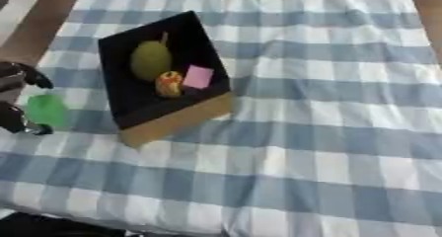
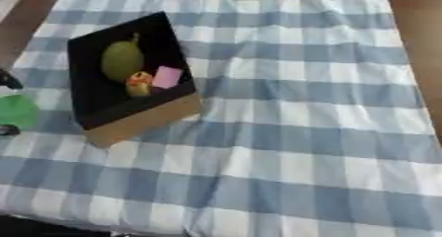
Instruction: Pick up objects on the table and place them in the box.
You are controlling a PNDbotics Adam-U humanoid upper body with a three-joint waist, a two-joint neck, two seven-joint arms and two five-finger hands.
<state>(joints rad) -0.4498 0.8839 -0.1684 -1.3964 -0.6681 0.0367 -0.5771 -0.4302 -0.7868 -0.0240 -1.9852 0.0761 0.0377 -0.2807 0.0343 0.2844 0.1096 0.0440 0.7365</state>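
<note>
A black-lined cardboard box (image 1: 136, 51) lies on the blue-and-white checked cloth at left of centre. Inside it are an olive-green pear-shaped fruit (image 1: 151, 59), a small orange-yellow object (image 1: 169, 84) and a pink square (image 1: 198, 76). My left hand (image 1: 19, 100) shows at the left edge, just left of the box, with its dark fingers open on either side of a bright green object (image 1: 46, 110). The green object rests on the cloth, left of the box. My right hand shows in neither view.
The checked tablecloth (image 1: 328, 132) covers the table to the right and front of the box. Bare brown tabletop (image 2: 419, 38) shows at the far right and at the upper left. The cloth's front edge drops off at the bottom.
</note>
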